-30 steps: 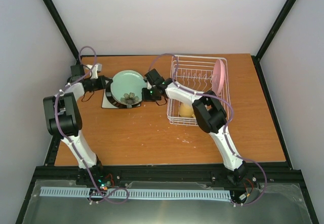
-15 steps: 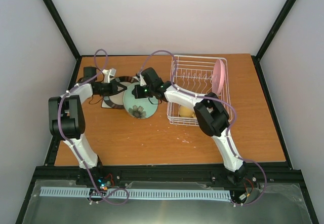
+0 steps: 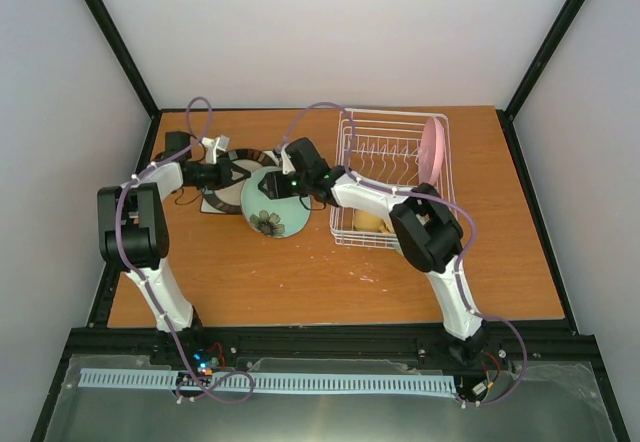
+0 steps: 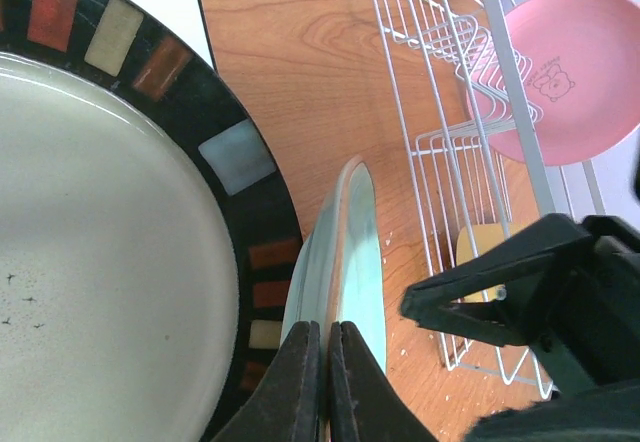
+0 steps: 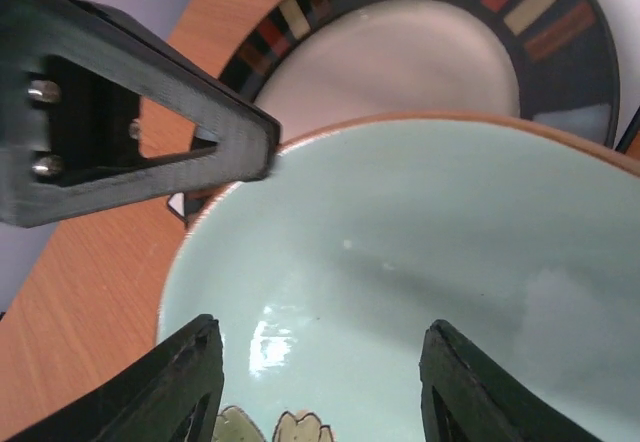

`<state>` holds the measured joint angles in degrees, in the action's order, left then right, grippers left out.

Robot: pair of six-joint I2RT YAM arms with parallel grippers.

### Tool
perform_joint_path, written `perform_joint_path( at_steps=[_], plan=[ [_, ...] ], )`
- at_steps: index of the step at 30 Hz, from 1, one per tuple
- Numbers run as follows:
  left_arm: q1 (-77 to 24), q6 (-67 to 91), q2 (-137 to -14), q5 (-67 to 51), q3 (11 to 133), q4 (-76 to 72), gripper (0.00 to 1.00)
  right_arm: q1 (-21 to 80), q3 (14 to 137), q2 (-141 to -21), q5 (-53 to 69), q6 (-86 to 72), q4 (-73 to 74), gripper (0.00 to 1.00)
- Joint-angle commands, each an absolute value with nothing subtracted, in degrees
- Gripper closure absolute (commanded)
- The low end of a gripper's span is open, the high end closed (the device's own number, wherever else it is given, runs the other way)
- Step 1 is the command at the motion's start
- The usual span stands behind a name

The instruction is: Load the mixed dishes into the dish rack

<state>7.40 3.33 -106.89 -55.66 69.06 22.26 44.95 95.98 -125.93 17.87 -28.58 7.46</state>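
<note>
Two of the dishes are already loaded. The pink round plate [image 3: 432, 150] is stood on edge at the right end of the dish rack [image 3: 392, 114], which is set against the far edge towards the far right corner, and the yellow handled mug [image 3: 367, 219] is lodged in its near left part. The mint-green round plate [image 3: 268, 205] is tipped up between rack and stack. Its rim appears to be pinched by the closed left gripper [image 4: 322, 330], while the right gripper [image 5: 320, 327] is spread wide before its face. Towards the far left corner, the dark-rimmed cream round plate [image 4: 100, 262] and the white square plate [image 4: 150, 2] beneath it are left to be loaded. No bowl can be made out.
</note>
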Motion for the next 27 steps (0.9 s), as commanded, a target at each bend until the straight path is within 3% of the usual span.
perform_joint_path(
  at_steps=[1,7,17,27],
  plan=[
    [8.5,0.9,-106.5,-58.2,72.2,23.1,0.99,45.0,92.9,-120.0,17.9,-23.1,1.1,0.44],
    [9.7,-1.0,-104.1,-57.9,72.1,25.8,0.99,43.7,91.8,-117.2,14.0,-14.5,2.5,0.36],
    [9.7,-1.3,-99.8,-58.3,70.9,27.4,0.99,42.0,117.5,-136.4,17.9,3.8,26.4,0.34],
    [9.7,-3.2,-99.6,-57.4,71.0,29.4,0.99,35.8,129.6,-144.7,27.8,4.7,29.3,0.29]
  ],
)
